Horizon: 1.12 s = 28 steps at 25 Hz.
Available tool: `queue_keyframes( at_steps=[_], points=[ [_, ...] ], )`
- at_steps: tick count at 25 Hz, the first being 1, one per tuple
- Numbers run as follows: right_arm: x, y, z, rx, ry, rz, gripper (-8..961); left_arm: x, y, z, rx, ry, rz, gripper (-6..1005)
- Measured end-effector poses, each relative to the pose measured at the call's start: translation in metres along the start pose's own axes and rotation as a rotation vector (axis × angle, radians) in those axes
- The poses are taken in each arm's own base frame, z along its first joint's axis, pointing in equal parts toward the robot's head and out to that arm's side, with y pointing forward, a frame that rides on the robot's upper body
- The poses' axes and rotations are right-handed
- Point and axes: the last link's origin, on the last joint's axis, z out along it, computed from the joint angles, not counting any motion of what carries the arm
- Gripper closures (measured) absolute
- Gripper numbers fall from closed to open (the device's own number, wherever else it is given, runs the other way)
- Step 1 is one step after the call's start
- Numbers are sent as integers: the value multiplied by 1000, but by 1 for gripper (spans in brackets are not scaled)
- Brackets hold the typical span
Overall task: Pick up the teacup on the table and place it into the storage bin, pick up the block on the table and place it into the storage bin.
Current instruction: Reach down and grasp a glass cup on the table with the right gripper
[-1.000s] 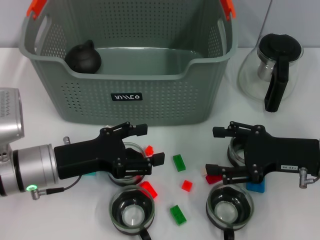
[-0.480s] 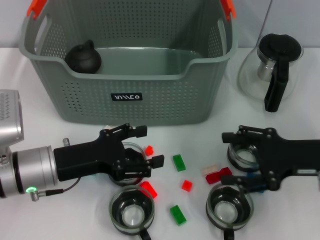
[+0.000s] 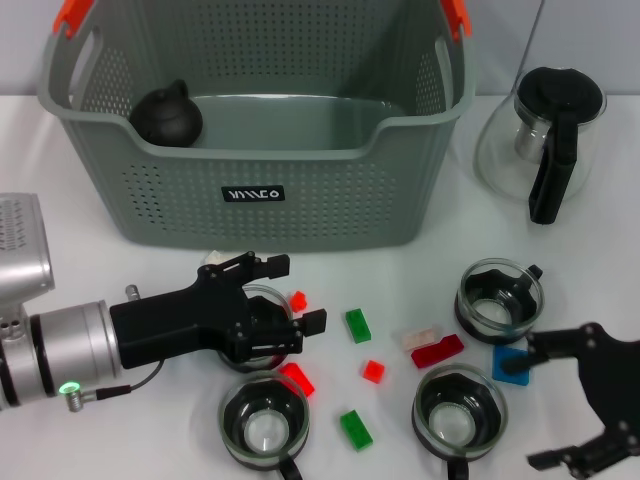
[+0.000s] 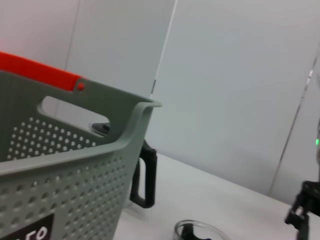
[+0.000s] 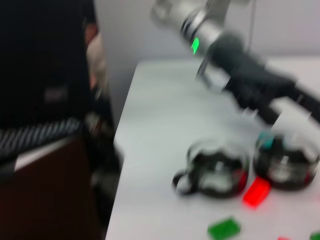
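Observation:
The grey storage bin [image 3: 250,195] stands at the back of the table, and its wall and orange handle clip [image 4: 40,70] fill the left part of the left wrist view. My left gripper [image 3: 298,292] is open, low over a glass teacup [image 3: 268,297] that its body mostly hides. Other teacups sit at the front left [image 3: 264,425], front right [image 3: 460,405] and right [image 3: 498,298]. Red [image 3: 373,370], green [image 3: 358,325], cream [image 3: 420,337] and blue [image 3: 512,362] blocks lie scattered between them. My right gripper [image 3: 538,402] is open and empty at the front right corner.
A black teapot [image 3: 168,113] lies inside the bin at its left end. A glass carafe [image 3: 545,140] with a black handle stands right of the bin. More red [image 3: 297,378] and green [image 3: 355,428] blocks lie near the front-left teacup.
My right arm has pulled back toward the front right corner, uncovering the right teacup and the blue, red and cream blocks. The left gripper has stayed over its teacup.

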Motion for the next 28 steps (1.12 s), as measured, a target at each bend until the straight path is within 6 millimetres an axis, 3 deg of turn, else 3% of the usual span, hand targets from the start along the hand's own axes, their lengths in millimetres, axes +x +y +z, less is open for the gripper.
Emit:
queue_keyframes(
  at_steps=[10, 18, 28],
  points=[
    [-21, -9, 0, -93, 172, -137, -2, -3, -3, 2, 37, 8, -23, 67],
    [-46, -18, 18, -206, 232, -245, -1, -3, -2, 2, 30, 11, -22, 67],
    [-54, -24, 33, -252, 316, -311, -1, -6, -1, 0, 43, 21, -41, 67]
  ],
)
